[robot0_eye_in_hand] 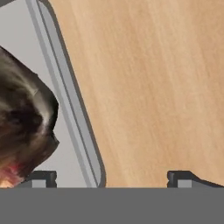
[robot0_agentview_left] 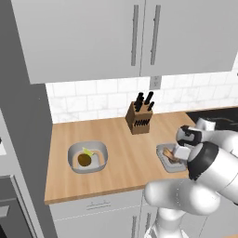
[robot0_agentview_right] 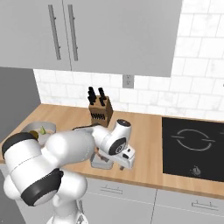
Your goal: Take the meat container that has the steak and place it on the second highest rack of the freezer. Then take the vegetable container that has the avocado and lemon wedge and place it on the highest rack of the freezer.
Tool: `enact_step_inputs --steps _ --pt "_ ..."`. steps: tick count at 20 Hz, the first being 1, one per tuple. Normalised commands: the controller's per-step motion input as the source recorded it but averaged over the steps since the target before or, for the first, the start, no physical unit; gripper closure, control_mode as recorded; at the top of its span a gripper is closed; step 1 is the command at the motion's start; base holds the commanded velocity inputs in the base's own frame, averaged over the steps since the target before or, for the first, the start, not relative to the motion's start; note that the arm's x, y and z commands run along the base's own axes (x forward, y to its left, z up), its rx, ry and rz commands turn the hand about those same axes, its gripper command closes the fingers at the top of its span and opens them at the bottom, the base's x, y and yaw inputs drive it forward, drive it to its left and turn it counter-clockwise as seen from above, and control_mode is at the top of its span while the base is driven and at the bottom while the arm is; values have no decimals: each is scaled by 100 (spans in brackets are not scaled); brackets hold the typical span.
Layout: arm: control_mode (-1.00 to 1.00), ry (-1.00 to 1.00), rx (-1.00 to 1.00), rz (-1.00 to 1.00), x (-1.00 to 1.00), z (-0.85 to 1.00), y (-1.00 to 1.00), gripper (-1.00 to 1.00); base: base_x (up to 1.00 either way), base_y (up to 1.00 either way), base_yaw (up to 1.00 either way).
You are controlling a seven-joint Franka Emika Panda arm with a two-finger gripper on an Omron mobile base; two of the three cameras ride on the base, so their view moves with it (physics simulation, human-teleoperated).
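The steak (robot0_eye_in_hand: 24,127) lies at the left edge of my hand view, dark and streaked, inside the meat container (robot0_eye_in_hand: 72,109), whose grey rim runs diagonally from upper left down to the bottom centre. My fingers (robot0_eye_in_hand: 41,178) stand wide apart with nothing between them but that rim: one tip sits over the tray floor beside the meat, the other over bare counter (robot0_eye_in_hand: 153,78) to the right. So my gripper (robot0_eye_in_hand: 111,179) straddles the container wall, which is, I judge, where it should be for the pickup.

To do this well I should sink a little further so the tips reach below the rim's lip, keep the inner finger clear of the steak, then close squarely on the wall and lift level.

In the left base view the tray sits at centre right, partly hidden by my arm; the knife block (robot0_agentview_left: 140,117) stands above it, and the vegetable container (robot0_agentview_left: 88,157) with the avocado (robot0_agentview_left: 84,159) and lemon wedge (robot0_agentview_left: 88,151) waits at centre left.
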Motion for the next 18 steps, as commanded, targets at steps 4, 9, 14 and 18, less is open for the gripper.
enact_step_inputs --steps 4,9,14,18 --pt "-100 4 0 0 -32 -37 0 -100 0 0 0" --pt "-100 1 0 0 -10 -11 0 100 0 0 0" --pt "-100 2 0 0 -4 -5 0 100 0 0 0" --pt "-100 0 0 0 -3 0 0 100 0 0 0"
